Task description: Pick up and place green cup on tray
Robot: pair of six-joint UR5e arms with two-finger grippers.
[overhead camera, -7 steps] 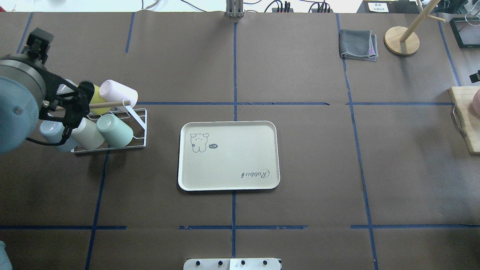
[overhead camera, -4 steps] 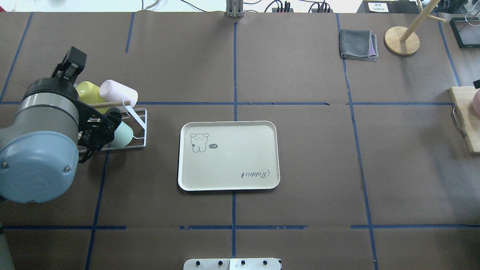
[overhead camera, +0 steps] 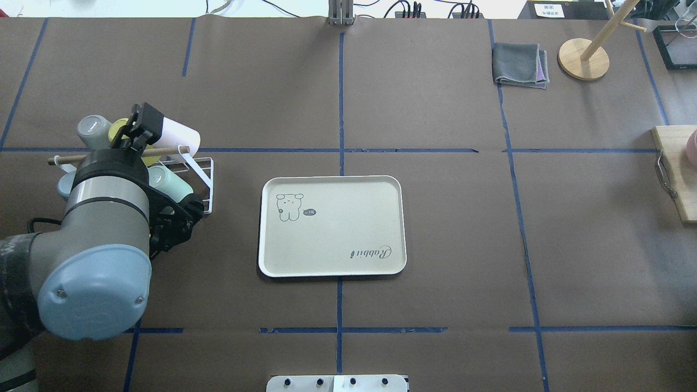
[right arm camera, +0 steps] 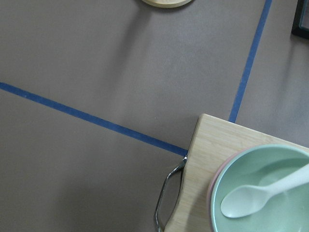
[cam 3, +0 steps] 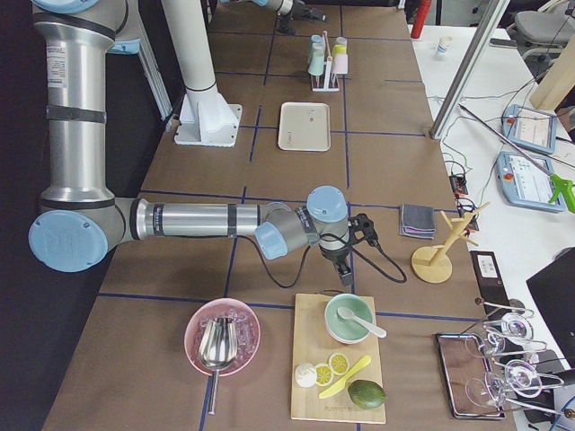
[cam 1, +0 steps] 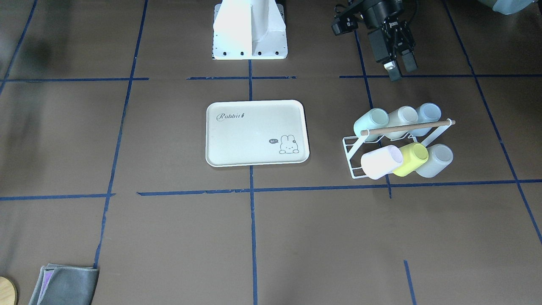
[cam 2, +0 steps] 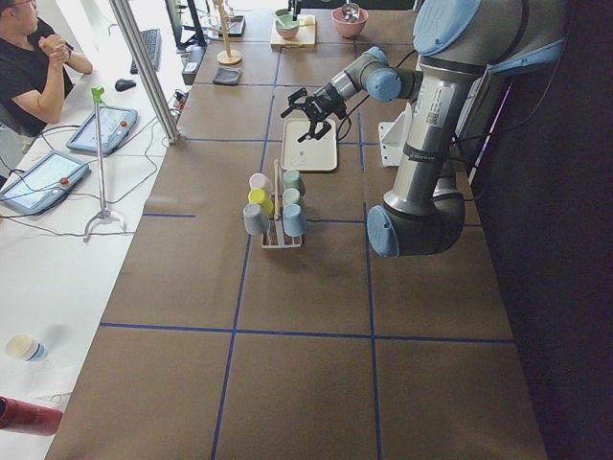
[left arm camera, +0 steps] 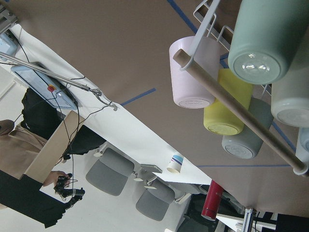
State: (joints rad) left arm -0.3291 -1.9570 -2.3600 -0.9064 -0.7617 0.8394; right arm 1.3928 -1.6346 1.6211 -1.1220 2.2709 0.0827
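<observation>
The green cup (cam 1: 371,120) is a pale mint tumbler tilted upside down in a white wire rack (cam 1: 351,146), at the end nearest the tray. It also shows in the overhead view (overhead camera: 170,184) and the left wrist view (left arm camera: 268,38). The cream "Rabbit" tray (cam 1: 254,131) lies at the table's middle (overhead camera: 332,226) with nothing on it. My left gripper (cam 1: 400,70) is open and empty, raised above the table on the robot's side of the rack, touching no cup. My right gripper (cam 3: 346,274) hangs by the cutting board far to the right; it is open.
The rack also holds a pink cup (cam 1: 379,163), a yellow-green cup (cam 1: 410,160), a pale blue one, a cream one and a grey one under a wooden rod (cam 1: 406,127). A folded grey cloth (overhead camera: 520,64), a wooden stand (overhead camera: 584,59) and a cutting board (overhead camera: 675,163) are at the right.
My left arm has moved a little sideways and down; the gripper is still high up by the rack. The cups and tray have not moved.
</observation>
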